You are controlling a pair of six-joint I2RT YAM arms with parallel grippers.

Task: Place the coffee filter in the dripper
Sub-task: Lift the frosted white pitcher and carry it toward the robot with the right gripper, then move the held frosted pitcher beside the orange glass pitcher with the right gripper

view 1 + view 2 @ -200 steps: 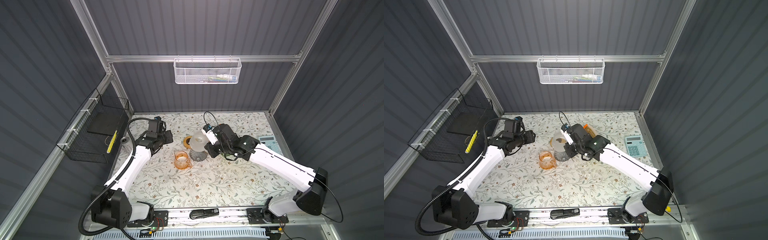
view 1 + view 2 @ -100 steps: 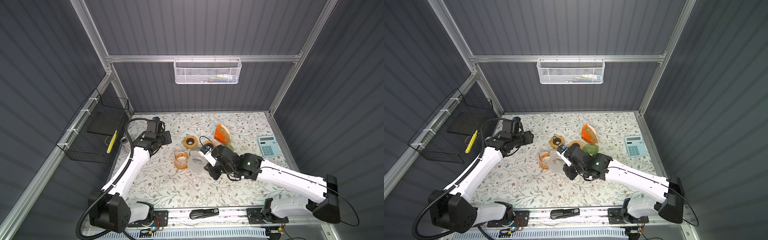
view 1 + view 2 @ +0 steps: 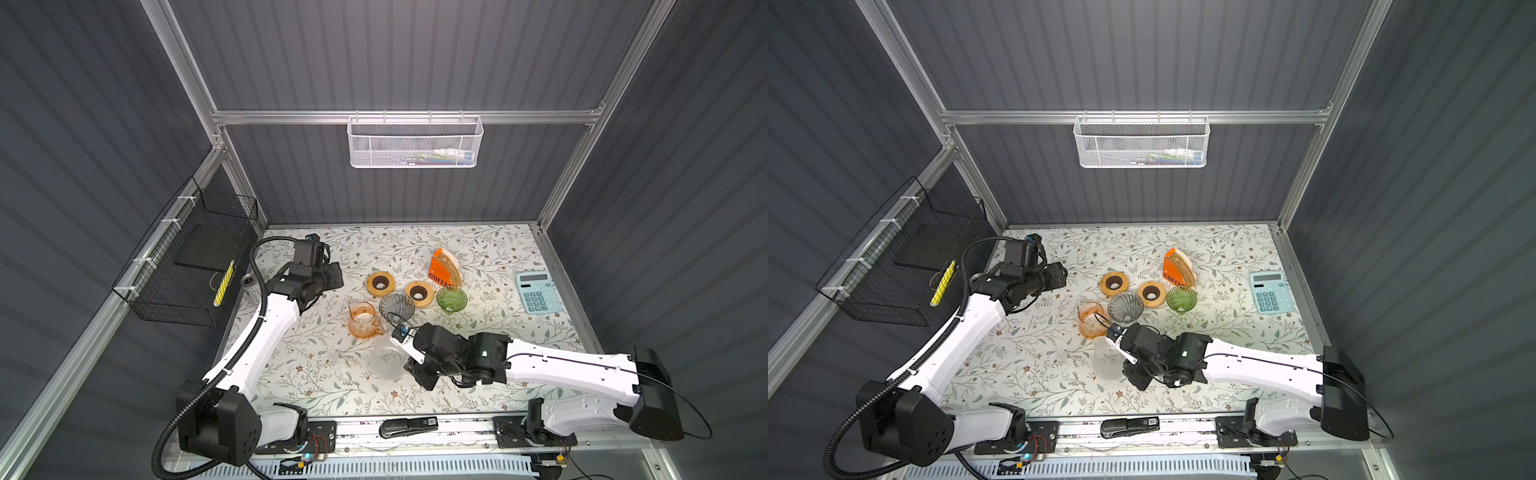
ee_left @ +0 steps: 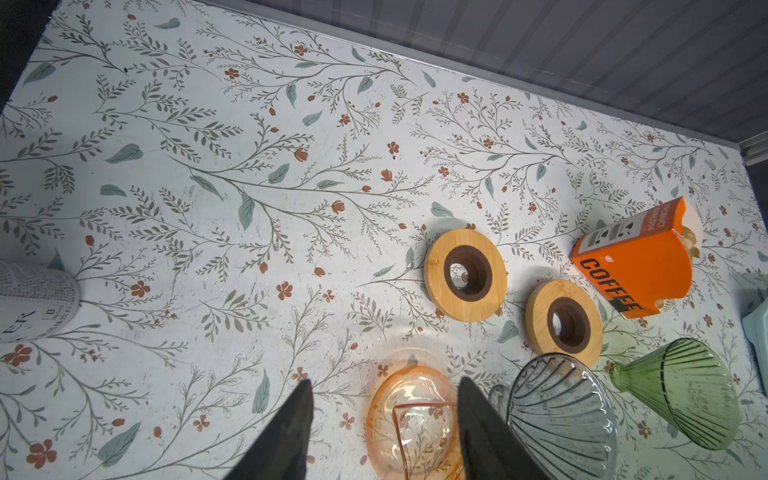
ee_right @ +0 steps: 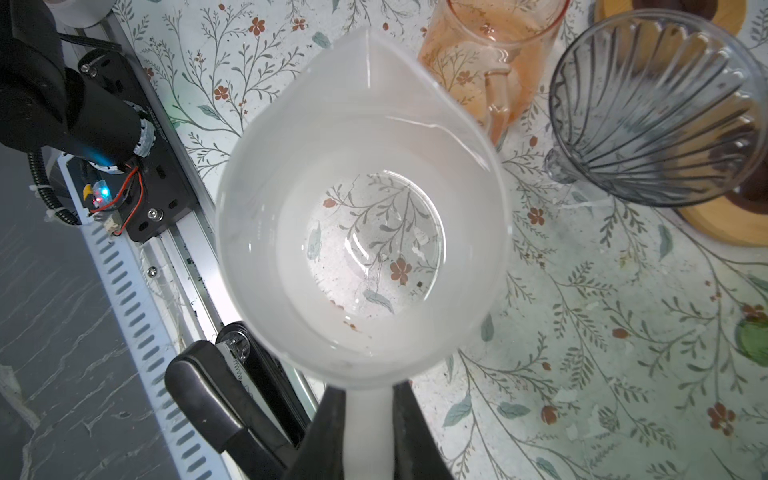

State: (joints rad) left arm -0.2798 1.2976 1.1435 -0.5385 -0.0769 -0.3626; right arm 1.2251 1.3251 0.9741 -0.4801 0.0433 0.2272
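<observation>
Near the front edge of the desk (image 3: 316, 374), the right fingers (image 5: 415, 440) pinch the handle of a frosted jug (image 3: 386, 359), held upright. Just beyond stand an orange cup (image 3: 362, 320) and the grey glass dripper (image 3: 397, 304). Farther back, apart from it, the coffee filters (image 3: 452, 266) sit in their orange box (image 3: 438, 270). At the rear left, the left fingers (image 4: 291, 436) hang spread, gripping nothing.
</observation>
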